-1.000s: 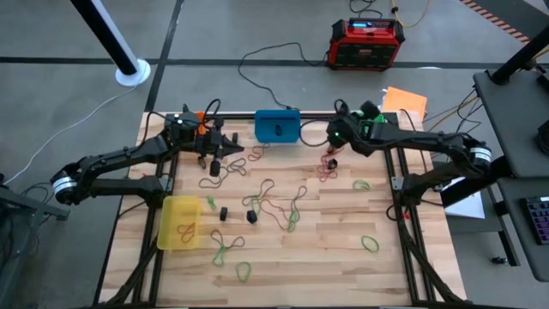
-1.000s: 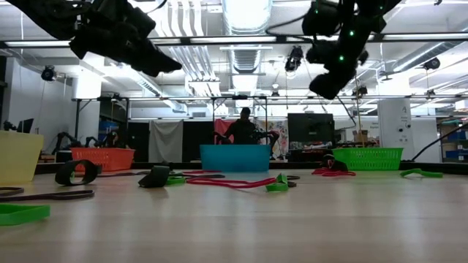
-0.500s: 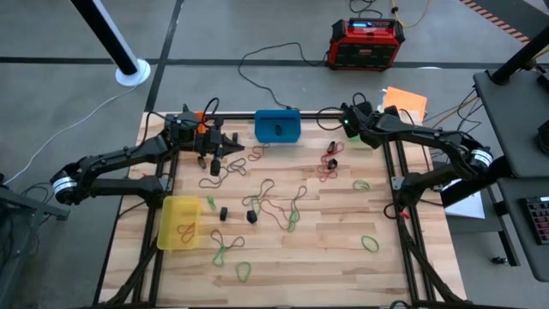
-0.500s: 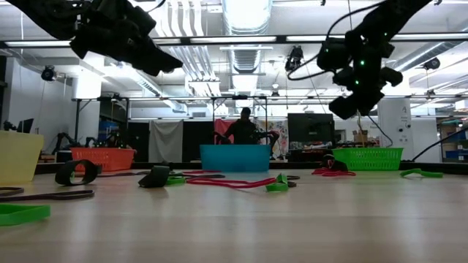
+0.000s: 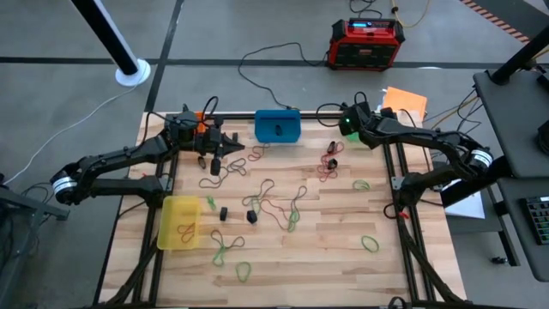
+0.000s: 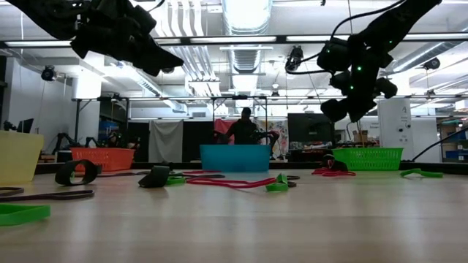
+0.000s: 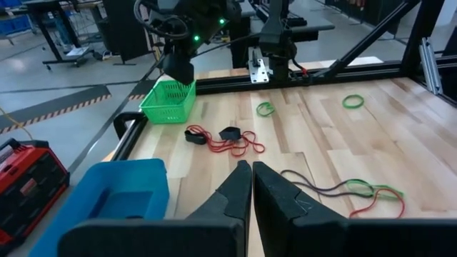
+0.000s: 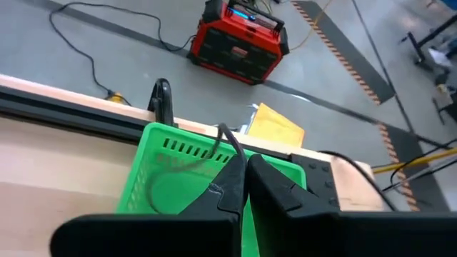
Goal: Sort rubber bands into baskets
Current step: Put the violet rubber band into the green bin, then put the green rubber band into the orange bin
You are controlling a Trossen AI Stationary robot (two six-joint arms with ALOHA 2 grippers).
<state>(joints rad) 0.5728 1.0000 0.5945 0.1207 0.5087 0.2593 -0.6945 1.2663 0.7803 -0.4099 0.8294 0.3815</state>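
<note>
My right gripper [image 5: 347, 123] hangs over the green basket [image 8: 178, 178] at the table's far right and is shut on a thin dark rubber band [image 8: 227, 139]. My left gripper [image 5: 225, 150] is shut and empty, above the table at the far left, near the blue basket [image 5: 277, 125]. The orange basket [image 6: 102, 158] stands behind the left arm. The yellow basket [image 5: 179, 222] stands at the near left. Many rubber bands lie flat on the wood: red ones [image 5: 328, 165], a tangle in the middle [image 5: 274, 204], green ones [image 5: 370, 244]. My right gripper pinches the rubber band between its two fingertips [image 8: 235, 168]. A short loop of the band [image 8: 223, 132] sticks out past the tips, over the green basket. The band is lifted clear of the table. The rest of it is hidden by the fingers.
A red-and-black power box [image 5: 366, 43] with black cables stands on the floor beyond the far edge. Orange paper [image 5: 405, 100] lies by the far right corner. Two black clips [image 5: 251, 216] lie mid-table. A person shows far off in the room [image 6: 243, 128].
My right gripper has gone from above the red bands toward the table's far right corner and now hangs over the green basket, still shut.
</note>
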